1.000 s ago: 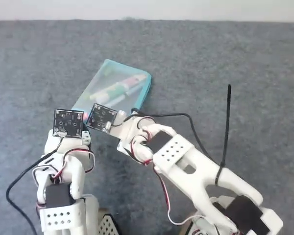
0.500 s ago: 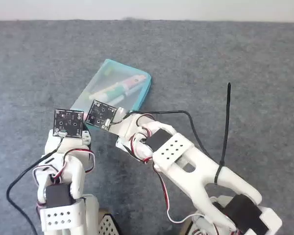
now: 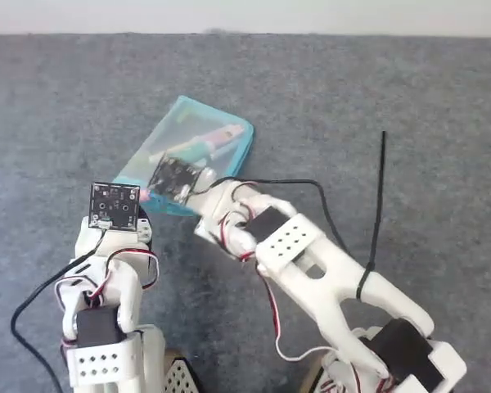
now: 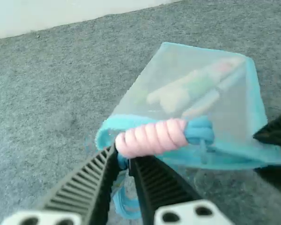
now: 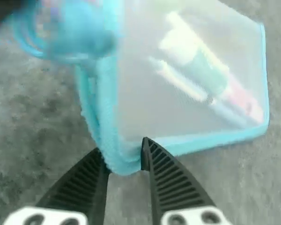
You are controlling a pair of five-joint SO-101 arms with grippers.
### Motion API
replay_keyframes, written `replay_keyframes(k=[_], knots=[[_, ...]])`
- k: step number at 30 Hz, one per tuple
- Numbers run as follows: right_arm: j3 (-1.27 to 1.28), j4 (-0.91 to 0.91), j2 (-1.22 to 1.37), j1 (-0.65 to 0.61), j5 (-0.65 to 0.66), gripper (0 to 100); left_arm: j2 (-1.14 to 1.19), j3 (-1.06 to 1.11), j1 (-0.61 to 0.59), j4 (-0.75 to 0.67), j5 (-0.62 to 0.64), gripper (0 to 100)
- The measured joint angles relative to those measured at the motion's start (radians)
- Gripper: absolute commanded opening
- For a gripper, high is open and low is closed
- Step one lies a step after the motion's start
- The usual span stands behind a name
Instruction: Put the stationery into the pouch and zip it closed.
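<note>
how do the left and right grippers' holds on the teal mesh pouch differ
The left gripper pinches a blue strap by the pink ribbed zipper charm; the right gripper pinches a bare corner of the teal mesh pouch. The left's fingers almost touch; the right's stand wider around the corner seam. Both hold the same pouch.

grey carpeted table [image 3: 409,90], pale wall [image 3: 245,15] behind

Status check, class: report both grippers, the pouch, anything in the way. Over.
Left gripper shut on zip pull. Right gripper shut on pouch corner. Stationery inside. Nothing blocking.
</note>
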Motion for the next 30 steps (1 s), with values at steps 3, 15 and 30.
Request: replay_keyframes(k=[3, 15, 30], knots=[[-0.002, 0.051, -0.012, 0.043, -0.002, 0.6, 0.000, 0.000, 0.005, 0.000, 0.000, 1], [0.196, 0.199, -0.396, 0.212, 0.049, 0.6, 0.000, 0.000, 0.002, 0.000, 0.000, 1], [0.209, 0.338, -0.603, 0.031, 0.052, 25.2, 0.000, 0.000, 0.083, 0.002, 0.000, 1]])
